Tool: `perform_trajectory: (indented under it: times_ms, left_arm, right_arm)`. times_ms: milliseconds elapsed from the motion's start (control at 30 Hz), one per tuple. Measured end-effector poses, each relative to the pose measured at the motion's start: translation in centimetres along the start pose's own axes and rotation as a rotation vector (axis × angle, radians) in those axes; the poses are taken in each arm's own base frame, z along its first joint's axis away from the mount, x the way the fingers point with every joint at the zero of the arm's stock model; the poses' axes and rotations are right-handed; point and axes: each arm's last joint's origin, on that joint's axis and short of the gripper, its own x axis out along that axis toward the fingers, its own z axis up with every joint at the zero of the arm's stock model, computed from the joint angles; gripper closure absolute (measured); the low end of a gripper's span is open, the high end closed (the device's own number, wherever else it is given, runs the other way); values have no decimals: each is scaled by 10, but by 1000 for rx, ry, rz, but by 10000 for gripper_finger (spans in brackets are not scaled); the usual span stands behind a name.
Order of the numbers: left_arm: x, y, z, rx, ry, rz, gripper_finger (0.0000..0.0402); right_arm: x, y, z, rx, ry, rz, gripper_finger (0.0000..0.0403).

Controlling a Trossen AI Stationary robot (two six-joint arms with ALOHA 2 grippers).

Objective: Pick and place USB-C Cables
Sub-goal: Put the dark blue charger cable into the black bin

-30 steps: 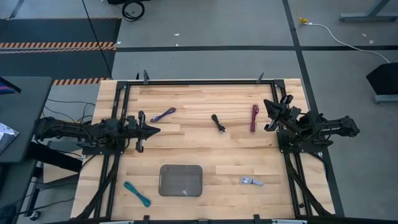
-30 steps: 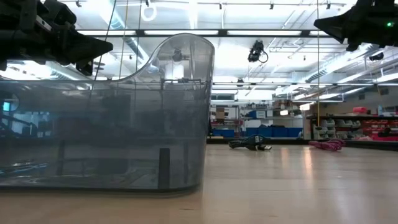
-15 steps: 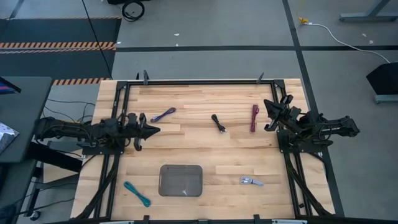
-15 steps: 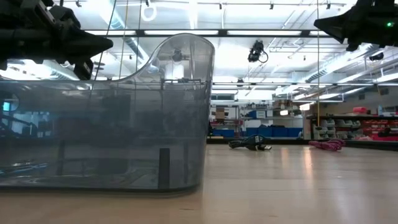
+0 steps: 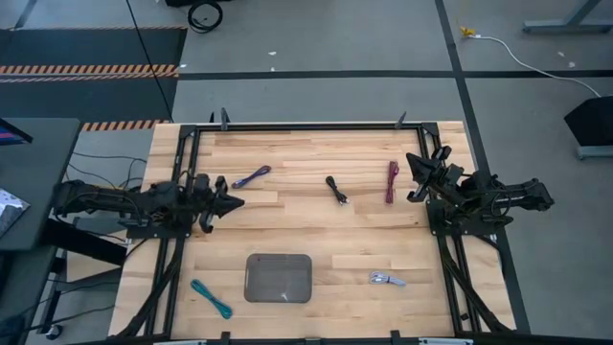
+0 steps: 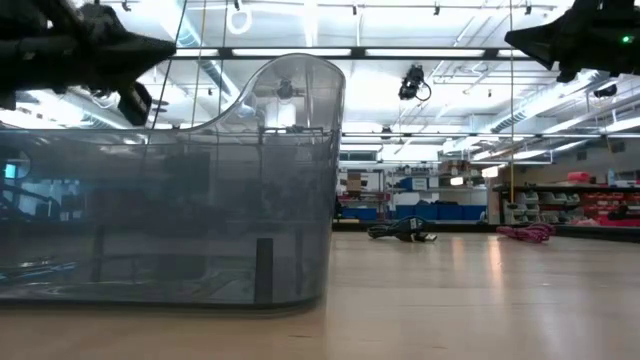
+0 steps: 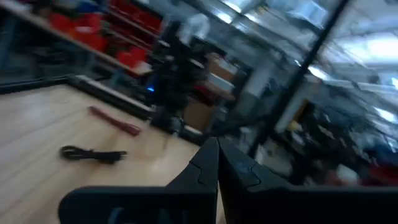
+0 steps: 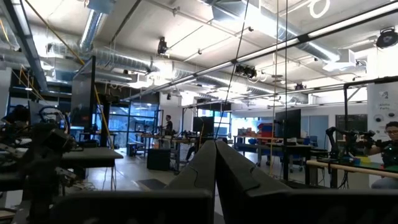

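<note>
Five coiled cable bundles lie flat on the wooden table: purple-blue (image 5: pixel 251 176), black (image 5: pixel 335 189), dark red (image 5: pixel 392 181), teal (image 5: pixel 211 298) and silver-grey (image 5: pixel 387 280). My left gripper (image 5: pixel 237 201) hovers shut over the table's left side, just near-left of the purple-blue cable, pointing toward the table's right. Its wrist view shows the shut fingertips (image 7: pixel 217 149) with the black cable (image 7: pixel 93 154) and the dark red cable (image 7: pixel 115 121) beyond. My right gripper (image 5: pixel 414 180) waits shut above the right edge, beside the dark red cable, aimed level into the room (image 8: pixel 216 149).
A grey translucent tray (image 5: pixel 279 277) sits near the table's near edge, between the teal and silver-grey cables, and fills the left of the low view (image 6: pixel 170 180). A black frame rail (image 5: pixel 306 125) borders the table. Bare wood lies in the table's middle.
My left gripper has rolled about its own axis while staying over the table's left side, so its cross-piece now sits slanted instead of square. Its fingers stay shut. The right arm and all cables have kept still.
</note>
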Motion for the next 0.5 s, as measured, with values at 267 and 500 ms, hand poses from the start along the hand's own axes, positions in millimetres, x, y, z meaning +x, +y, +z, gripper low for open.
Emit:
perform_trajectory:
  times_ms: [267, 500]
  left_arm:
    - [-2, -8, 17, 120, -185, -73, 356]
    - [-2, -9, 19, 152, -204, -67, 323]
  right_arm:
    - [0, 0, 0, 0, 0, 0, 388]
    - [0, 0, 0, -13, -2, 0, 388]
